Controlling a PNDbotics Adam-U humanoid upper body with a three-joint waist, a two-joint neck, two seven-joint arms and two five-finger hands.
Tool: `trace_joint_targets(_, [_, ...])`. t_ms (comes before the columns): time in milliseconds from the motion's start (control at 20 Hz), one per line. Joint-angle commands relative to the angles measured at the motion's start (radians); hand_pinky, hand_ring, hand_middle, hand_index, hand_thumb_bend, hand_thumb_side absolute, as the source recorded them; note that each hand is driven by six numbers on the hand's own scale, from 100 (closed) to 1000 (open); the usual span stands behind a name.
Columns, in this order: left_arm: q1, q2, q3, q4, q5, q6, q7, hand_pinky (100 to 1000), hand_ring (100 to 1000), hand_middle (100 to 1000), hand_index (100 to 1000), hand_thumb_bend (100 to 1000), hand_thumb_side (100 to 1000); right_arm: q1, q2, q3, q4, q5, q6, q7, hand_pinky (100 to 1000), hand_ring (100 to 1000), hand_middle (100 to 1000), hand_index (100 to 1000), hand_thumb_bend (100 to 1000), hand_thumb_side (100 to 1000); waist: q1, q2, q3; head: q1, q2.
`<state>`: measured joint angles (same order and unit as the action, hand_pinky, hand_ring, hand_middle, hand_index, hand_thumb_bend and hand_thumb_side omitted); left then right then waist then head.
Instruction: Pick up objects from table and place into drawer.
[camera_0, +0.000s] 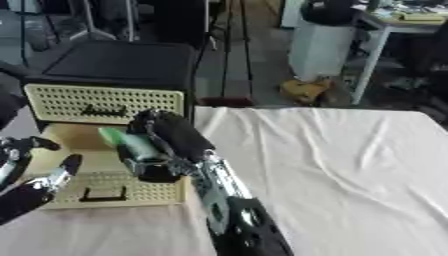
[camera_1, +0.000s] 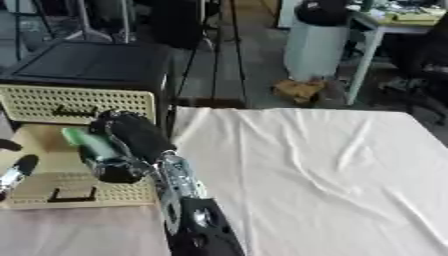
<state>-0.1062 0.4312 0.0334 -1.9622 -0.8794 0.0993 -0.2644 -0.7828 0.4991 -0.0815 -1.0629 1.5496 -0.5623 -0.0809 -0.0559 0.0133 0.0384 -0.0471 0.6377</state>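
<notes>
The open drawer gapes upward, but the right hand hangs over its right half, blocking entry there. The left hand crowds the drawer's near left corner. Right of the drawer, the cloth-covered table lies bare and passable.

You have a white cloth covering the table, creased across its right half. Beyond the far edge you see a white bin and a white-legged desk on the floor.
</notes>
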Motion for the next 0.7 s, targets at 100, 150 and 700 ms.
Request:
trace_joint_targets(100, [-0.020, 0.007, -0.003, -0.017, 0.008, -0.007, -0.002, 100, 100, 100, 732, 444, 1000, 0.012, 0.059, -0.019, -0.029, 0.182, -0.009, -0.043, 239, 515, 440, 428, 100, 100, 0.018, -0.004, 0.011, -0.010, -0.017])
trace_joint_targets(150, [-0.022, 0.006, -0.004, -0.018, 0.009, -0.008, -0.002, 100, 100, 100, 732, 444, 1000, 0.021, 0.067, -0.024, -0.033, 0.226, -0.010, -0.053, 251, 525, 456, 432, 100, 100, 0.019, -0.003, 0.016, -0.013, -0.020])
trace_joint_targets(700, [-0.029, 0.002, -0.007, -0.018, 0.013, -0.011, -0.006, 100, 100, 100, 732, 445, 1000, 0.027, 0.076, -0.066, -0.060, 0.398, 0.007, -0.138, 262, 524, 477, 433, 100, 100, 0.021, -0.003, 0.039, -0.020, -0.029])
